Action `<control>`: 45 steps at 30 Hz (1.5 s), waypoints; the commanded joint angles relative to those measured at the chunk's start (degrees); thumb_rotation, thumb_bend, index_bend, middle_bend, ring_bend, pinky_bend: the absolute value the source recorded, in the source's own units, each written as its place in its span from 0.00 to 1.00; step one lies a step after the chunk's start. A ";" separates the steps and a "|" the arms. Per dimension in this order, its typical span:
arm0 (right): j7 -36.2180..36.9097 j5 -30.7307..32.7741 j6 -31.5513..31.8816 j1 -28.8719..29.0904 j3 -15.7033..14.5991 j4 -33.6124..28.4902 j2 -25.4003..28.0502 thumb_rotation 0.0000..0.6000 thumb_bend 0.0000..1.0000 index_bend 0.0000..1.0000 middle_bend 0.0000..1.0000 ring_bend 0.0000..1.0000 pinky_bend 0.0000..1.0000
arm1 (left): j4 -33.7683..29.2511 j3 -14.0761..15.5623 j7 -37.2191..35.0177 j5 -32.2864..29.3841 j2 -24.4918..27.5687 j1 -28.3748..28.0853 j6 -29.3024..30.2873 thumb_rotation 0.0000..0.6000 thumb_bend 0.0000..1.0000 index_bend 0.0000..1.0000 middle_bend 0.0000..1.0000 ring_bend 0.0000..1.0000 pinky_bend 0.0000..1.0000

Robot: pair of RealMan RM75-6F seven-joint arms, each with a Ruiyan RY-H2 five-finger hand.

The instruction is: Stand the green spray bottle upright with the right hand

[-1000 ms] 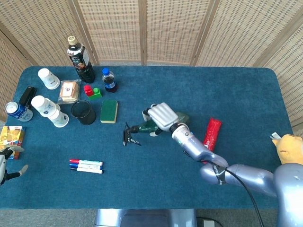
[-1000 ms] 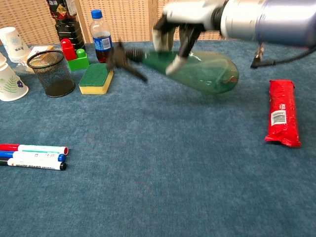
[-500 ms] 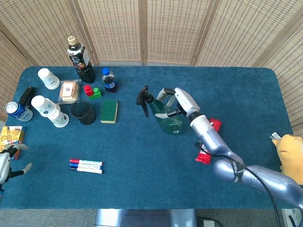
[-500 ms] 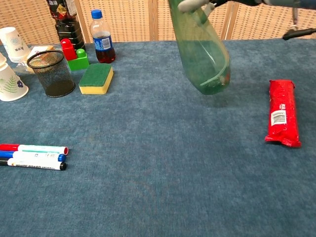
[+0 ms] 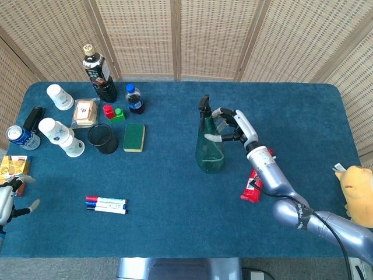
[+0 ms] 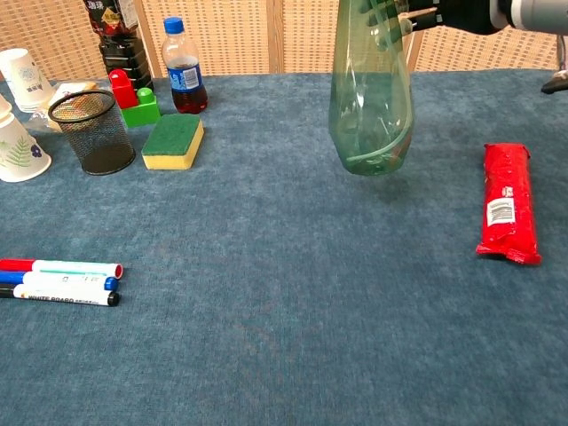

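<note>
Green spray bottle (image 5: 209, 146) upright or very nearly so near mid-table, base on or just above the blue cloth (image 5: 175, 221), nozzle head up and pointing toward the near side. Right hand (image 5: 234, 126) wrapped round the neck just under the trigger, fingers closed on it; in the chest view only the fingertips (image 6: 383, 16) at the neck visible against the translucent body (image 6: 370, 98). Best now to settle the base flat, check for lean, then loosen the fingers slowly and draw the hand back toward the right without brushing the neck; a tall, light, nearly empty bottle likely to tip at a small nudge. Red packet (image 5: 255, 176) lying close beside the right forearm, so worth avoiding on the way out. Sponge (image 5: 134, 137), mesh cup (image 5: 104, 139) and small cola bottle (image 5: 134, 98) well apart to the left; table edges distant on all sides. Left hand (image 5: 7, 199) at the near left edge, holding nothing, fingers spread.
</note>
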 commanded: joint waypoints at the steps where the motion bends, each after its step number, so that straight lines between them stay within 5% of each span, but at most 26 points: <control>1: 1.33 -1.67 0.84 0.02 0.09 2.08 -1.60 1.00 0.23 0.58 0.51 0.36 0.50 | -0.24 -0.03 0.23 -0.09 0.18 0.00 0.03 1.00 0.31 0.32 0.30 0.27 0.26; 14: 4.92 -10.09 12.41 -2.60 -2.31 8.92 -8.16 1.00 0.24 0.58 0.51 0.36 0.50 | -3.02 -0.29 2.30 0.18 1.62 -0.47 0.53 1.00 0.31 0.32 0.30 0.27 0.26; 45: 8.62 -17.29 22.51 -5.76 -7.80 19.89 -14.81 1.00 0.23 0.57 0.51 0.35 0.46 | -6.19 0.19 4.60 0.57 2.78 -0.20 2.01 1.00 0.31 0.32 0.30 0.27 0.30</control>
